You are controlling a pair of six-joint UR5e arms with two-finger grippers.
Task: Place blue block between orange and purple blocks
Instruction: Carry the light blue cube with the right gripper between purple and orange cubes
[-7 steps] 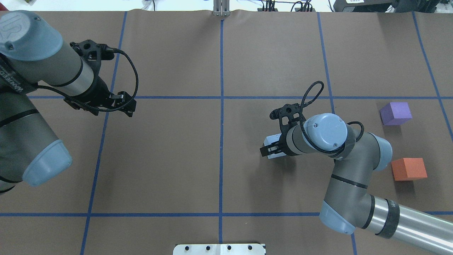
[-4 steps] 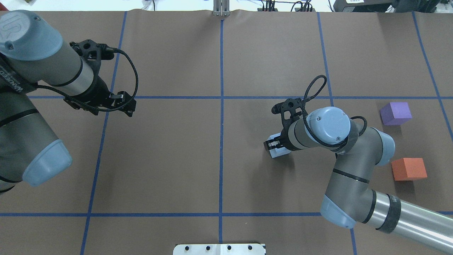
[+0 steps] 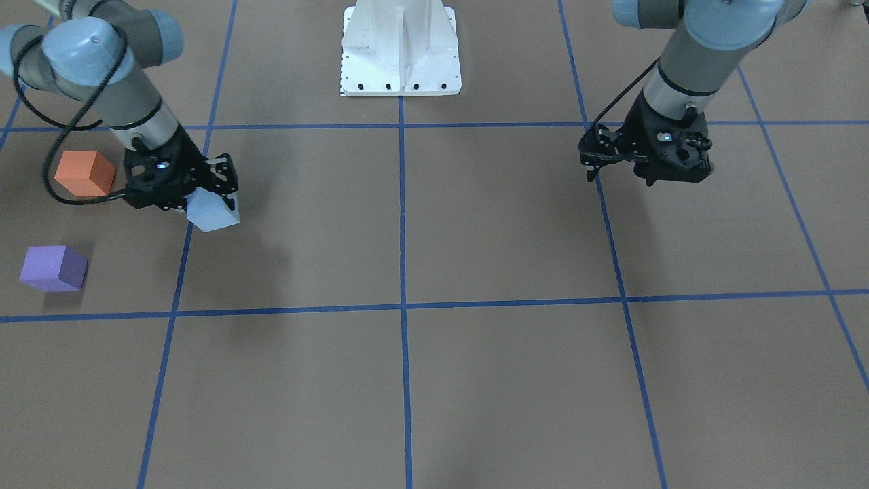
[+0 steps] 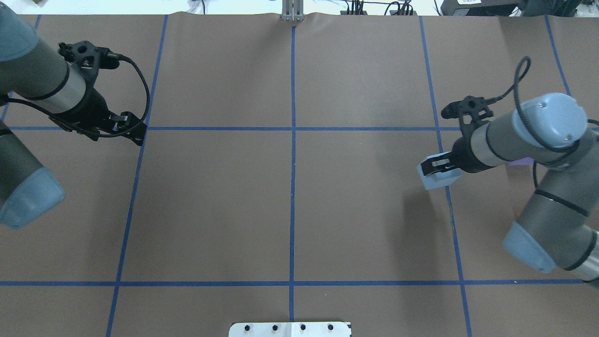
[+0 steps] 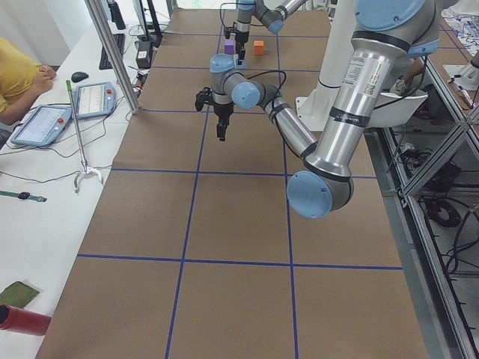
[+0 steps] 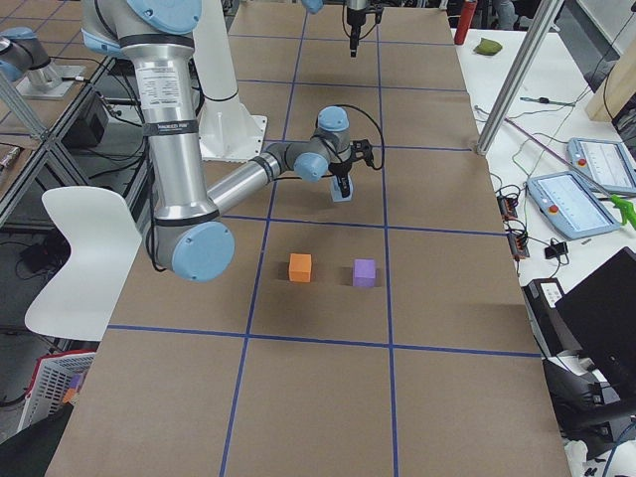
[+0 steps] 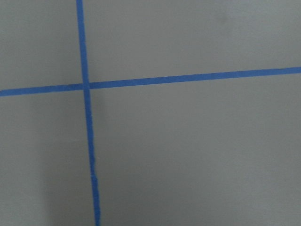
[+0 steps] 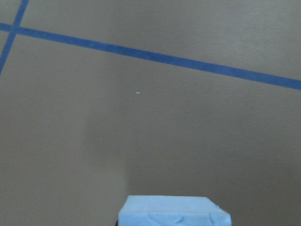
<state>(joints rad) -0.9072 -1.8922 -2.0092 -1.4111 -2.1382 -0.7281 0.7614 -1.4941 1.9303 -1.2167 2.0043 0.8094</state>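
Observation:
My right gripper [image 4: 436,166] is shut on the light blue block [image 4: 439,179] and holds it above the table, with its shadow on the paper below. In the front view the gripper [image 3: 204,193] and block [image 3: 212,212] are right of the orange block [image 3: 85,173] and above-right of the purple block [image 3: 53,268]. The block's top edge shows low in the right wrist view [image 8: 174,213]. In the overhead view my right arm hides the orange block and most of the purple one [image 4: 520,162]. My left gripper [image 4: 135,132] is open and empty, far left.
The table is covered in brown paper [image 4: 290,210] with a grid of blue tape lines [image 4: 292,140]. The robot's white base plate [image 3: 400,47] is at the near edge. The orange [image 6: 300,266] and purple [image 6: 365,272] blocks stand side by side with a gap.
My right gripper has carried the blue block to the right and lifted it higher, towards the purple and orange blocks. My left arm has drawn back to the left.

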